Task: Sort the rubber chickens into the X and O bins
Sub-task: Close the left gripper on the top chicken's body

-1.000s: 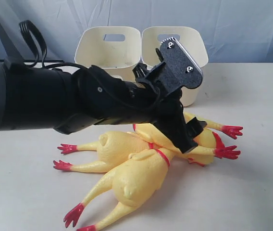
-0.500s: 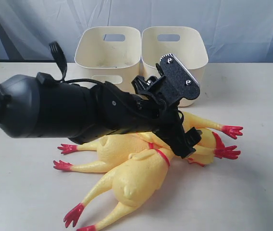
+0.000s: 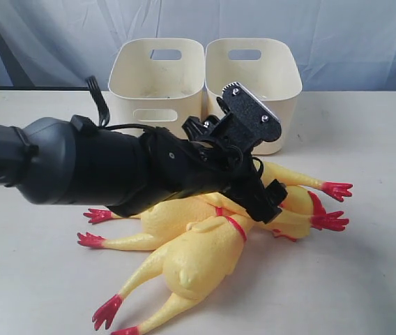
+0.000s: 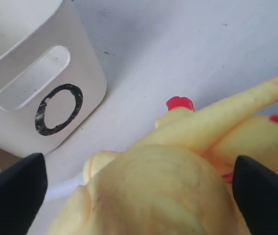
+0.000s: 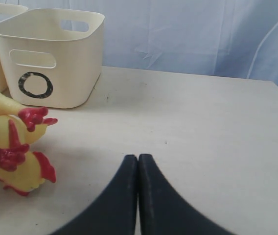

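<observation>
The pale worktop (image 3: 379, 279) lies under me, with a blue cloth backdrop (image 3: 337, 35) behind. My left fingers (image 3: 271, 202) are released and spread wide over the rubber chickens (image 3: 198, 258), which are heaped mid-worktop just before the O bin (image 5: 51, 54) and its twin bin (image 3: 142, 77). My left arm hides part of both bin fronts. My right fingers (image 5: 138, 196) are clenched on nothing, high over bare worktop that lies open to its far edge.
</observation>
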